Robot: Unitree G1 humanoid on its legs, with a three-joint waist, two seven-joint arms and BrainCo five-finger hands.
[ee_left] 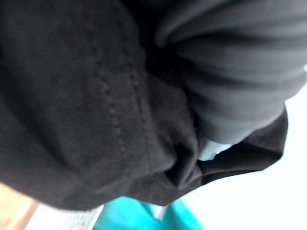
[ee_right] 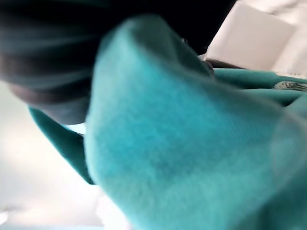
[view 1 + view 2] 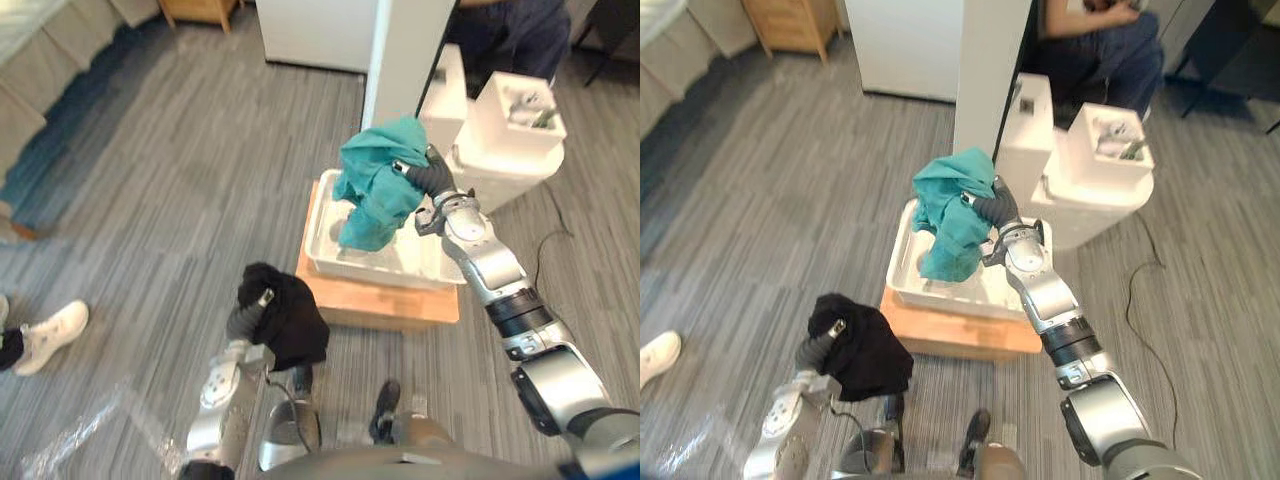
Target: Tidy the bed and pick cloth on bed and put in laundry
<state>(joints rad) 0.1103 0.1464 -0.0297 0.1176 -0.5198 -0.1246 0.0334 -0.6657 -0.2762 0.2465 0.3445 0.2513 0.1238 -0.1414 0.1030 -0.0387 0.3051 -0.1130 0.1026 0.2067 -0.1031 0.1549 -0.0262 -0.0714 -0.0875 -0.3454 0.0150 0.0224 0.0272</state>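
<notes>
R hand (image 3: 428,178) buried in teal cloth (image 3: 372,195) over tub (image 3: 318,245) | L hand (image 3: 244,320) under black cloth (image 3: 292,318) (both grips unreadable)

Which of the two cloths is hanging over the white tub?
The teal cloth in the right hand, dangling over the white tub. The black cloth in the left hand hangs nearer the robot, short of it.

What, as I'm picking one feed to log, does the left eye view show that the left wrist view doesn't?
The left eye view adds the right hand with the teal cloth hanging from it over a white tray on a wooden stand, plus a person's shoe. The left wrist view adds the black cloth from close, its stitched seam plain. Shared: the black cloth bunched on the left hand, and the teal cloth.
</notes>
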